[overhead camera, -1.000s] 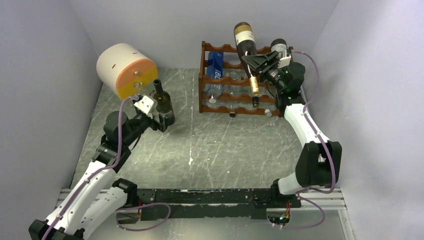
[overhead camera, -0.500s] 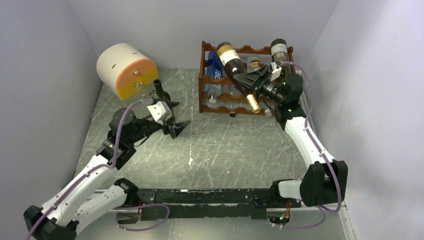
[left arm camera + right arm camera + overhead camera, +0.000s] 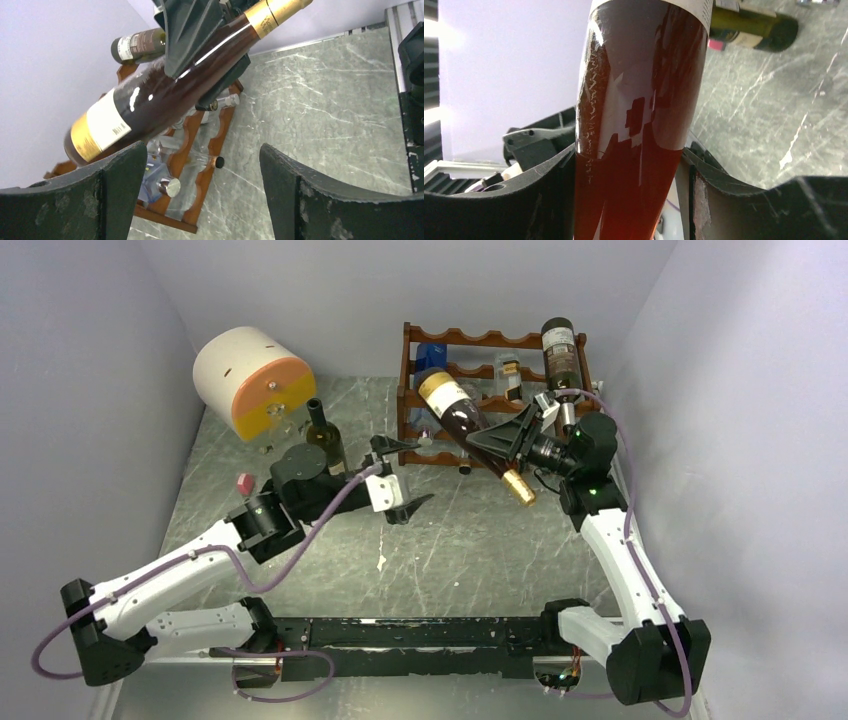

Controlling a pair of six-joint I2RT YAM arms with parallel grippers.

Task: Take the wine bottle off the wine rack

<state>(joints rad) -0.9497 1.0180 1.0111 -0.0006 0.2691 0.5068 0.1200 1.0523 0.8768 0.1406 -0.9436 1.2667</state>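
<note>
Right now the wine bottle [image 3: 460, 415] is out of the wine rack [image 3: 478, 339], up in the air on the rack's near side, above the bench [image 3: 480, 540]. It's tilted: the base end w/ its gold-and-white label is up and to the left, and the gold-foil neck points down toward the near right. The right tool [image 3: 492, 435] is clamped on the bottle's upper body, one finger per side. The right wrist view shows both dark fingers [image 3: 524, 205] pressed against the reddish-brown bottle [image 3: 639, 125].

The left tool [image 3: 422, 472] is spread wide w/ nothing btwn its fingers. It hovers over the bench just left of the bottle, tips aimed at it, not touching. In the left wrist view the bottle [image 3: 150, 100] crosses the frame above the two parted fingers [image 3: 320, 200], w/ the rack [image 3: 200, 150] behind it.

The rack stands at the far side of the bench. A labelled bottle [image 3: 560, 345] lies at its top right end, a blue-labelled bottle [image 3: 432, 355] sits at top left, and clear bottles [image 3: 165, 185] fill the lower tiers. A dark green bottle [image 3: 325, 440] stands upright on the bench behind the left arm, apart from the rack. A white-and-orange drum [image 3: 250, 380] sits at far left.
</note>
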